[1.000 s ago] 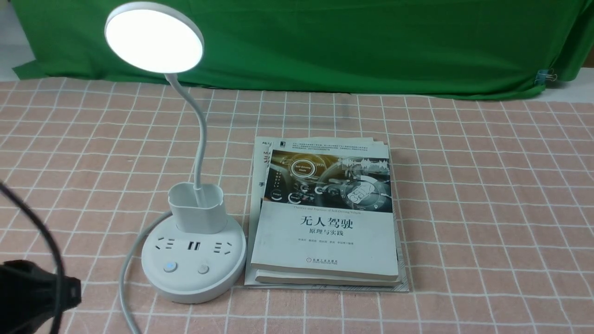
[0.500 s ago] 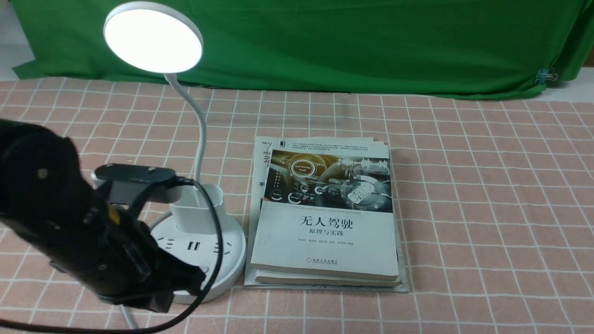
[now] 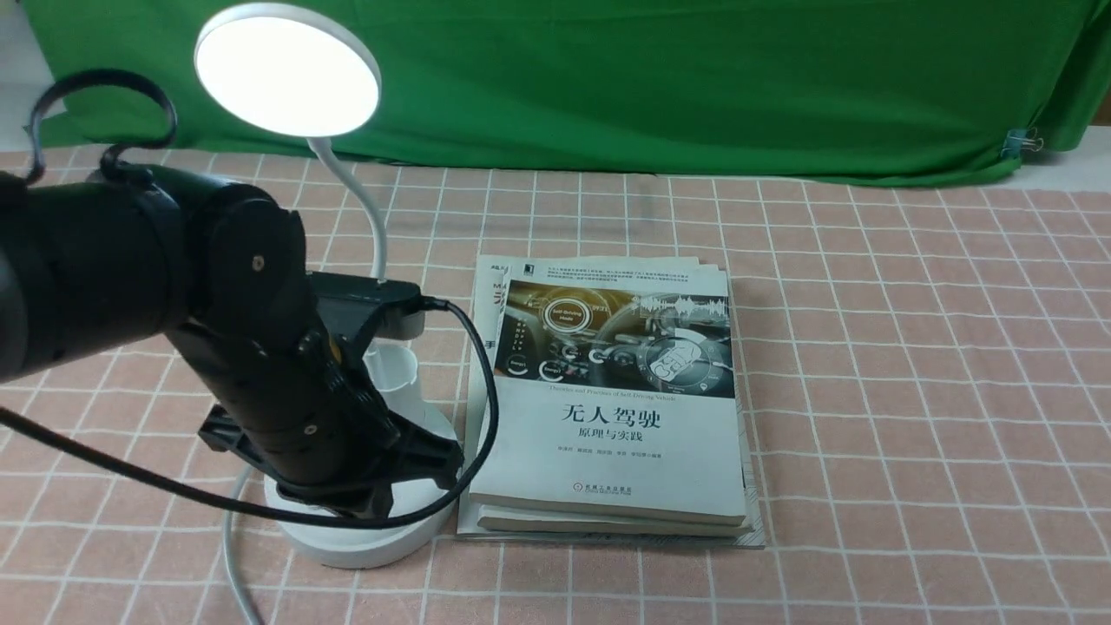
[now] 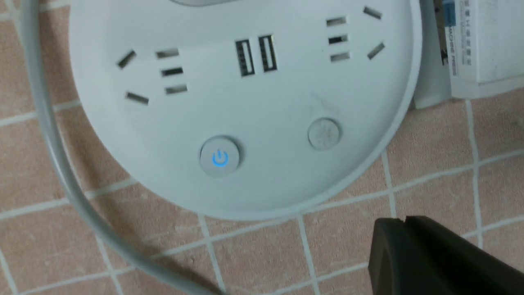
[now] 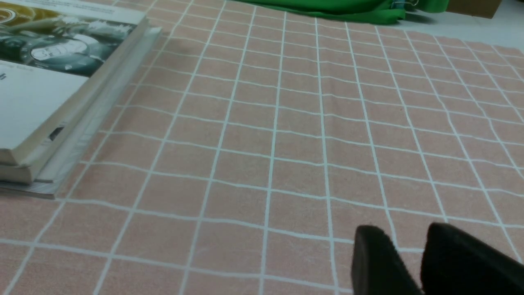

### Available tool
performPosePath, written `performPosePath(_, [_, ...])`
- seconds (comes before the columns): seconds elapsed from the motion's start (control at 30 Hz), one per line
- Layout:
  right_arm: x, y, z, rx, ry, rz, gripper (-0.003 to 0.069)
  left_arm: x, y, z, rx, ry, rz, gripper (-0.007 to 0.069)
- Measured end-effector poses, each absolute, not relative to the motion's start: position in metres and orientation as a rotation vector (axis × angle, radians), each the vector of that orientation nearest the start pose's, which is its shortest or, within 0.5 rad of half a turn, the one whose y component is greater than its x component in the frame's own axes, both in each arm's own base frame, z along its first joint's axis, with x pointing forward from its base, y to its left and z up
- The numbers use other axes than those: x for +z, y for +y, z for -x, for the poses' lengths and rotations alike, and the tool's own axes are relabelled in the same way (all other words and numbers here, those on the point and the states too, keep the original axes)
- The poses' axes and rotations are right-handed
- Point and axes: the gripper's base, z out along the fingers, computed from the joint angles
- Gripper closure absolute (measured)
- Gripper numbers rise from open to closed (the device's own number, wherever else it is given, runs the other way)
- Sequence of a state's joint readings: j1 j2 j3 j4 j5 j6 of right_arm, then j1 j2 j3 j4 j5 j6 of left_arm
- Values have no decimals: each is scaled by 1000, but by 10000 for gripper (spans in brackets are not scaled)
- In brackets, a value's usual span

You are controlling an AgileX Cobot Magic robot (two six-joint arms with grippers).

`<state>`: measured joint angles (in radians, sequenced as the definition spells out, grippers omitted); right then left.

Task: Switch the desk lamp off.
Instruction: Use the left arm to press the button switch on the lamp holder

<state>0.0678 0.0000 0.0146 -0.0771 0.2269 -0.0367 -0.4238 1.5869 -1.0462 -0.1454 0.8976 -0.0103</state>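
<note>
I am seeing the desk lamp (image 3: 286, 71) standing on the table (image 3: 911, 391), just left of the books (image 3: 612, 417). My left arm (image 3: 260, 365) is hanging over its base. The curtain (image 3: 694, 87) is hanging behind.

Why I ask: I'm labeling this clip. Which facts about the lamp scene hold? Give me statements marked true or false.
1. The lamp is lit. True.
2. The power button glows blue. True.
3. The left end effector is pressing that button. False: in the wrist view its tip is off the base, over the cloth.
4. The books lie to the lamp's left. False: they lie to its right, close beside the base.
5. The right end effector holds a book. False: it holds nothing and is over bare cloth.
</note>
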Motion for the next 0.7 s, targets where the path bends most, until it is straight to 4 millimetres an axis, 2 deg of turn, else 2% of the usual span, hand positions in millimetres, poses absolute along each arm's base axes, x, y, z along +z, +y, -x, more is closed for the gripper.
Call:
performPosePath(0.2, [188, 2, -56, -48, 1719, 142, 419, 211, -137, -286, -211, 2916, -500, 620])
performPosePath(0.6, [188, 2, -56, -48, 1719, 142, 419, 203, -138, -289, -189, 2951, -510, 620])
performPosePath(0.7, [188, 2, -56, -48, 1719, 142, 419, 193, -138, -293, -168, 2969, -518, 620])
